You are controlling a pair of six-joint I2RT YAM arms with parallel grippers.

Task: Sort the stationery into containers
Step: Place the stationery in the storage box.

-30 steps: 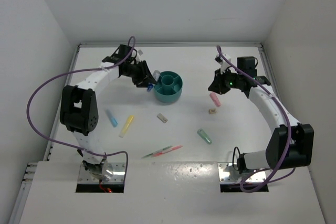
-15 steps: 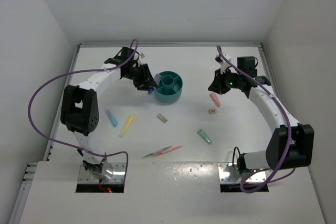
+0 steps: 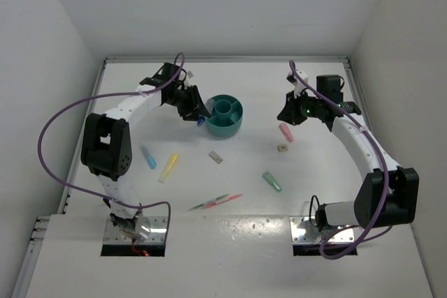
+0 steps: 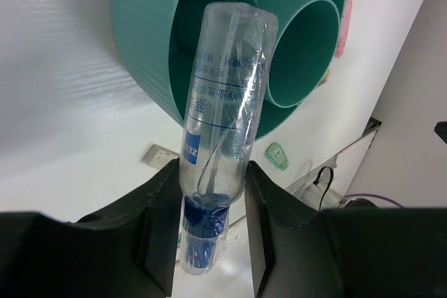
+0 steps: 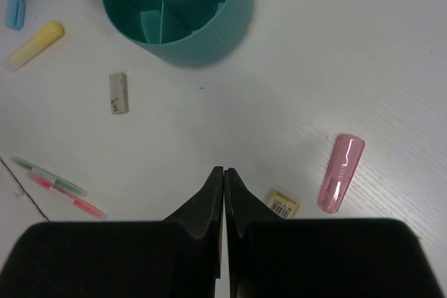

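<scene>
- The left gripper [image 4: 211, 209] has a clear tube [image 4: 227, 88] with a blue cap pinched in its jaws. They are about half closed and clamped near the cap end, with the clear end pointing out over the rim of the teal bowl [image 4: 140, 47].
- From above, the tube sits right at the bowl's left edge, tilted and not yet let go — so I'd call this one mid-delivery, not sorted.
- The right gripper [image 5: 223, 172] is empty, jaws pressed together. It hangs above the table [image 5: 335, 47], near the pink stick [image 5: 341, 172].
- In the right wrist view, nothing lies in the bowl's compartments as far as they show. The bottom of the centre cup I can't see.
- Out on the left of the table are a blue stick [image 3: 148, 156] and a yellow stick [image 3: 168, 167], close together.
- A beige eraser [image 3: 216, 157] lies near the middle.
- On the right is the pink stick, with a small labelled block [image 3: 282, 149] just beside it.
- A green stick [image 3: 272, 181] lies nearer the arms, and two thin pens [image 3: 215, 202] lie together close to the near edge.
- My read: the job has barely begun — one item on its way in, eight more to collect. The pens look the fiddliest to lift off the flat surface.
</scene>
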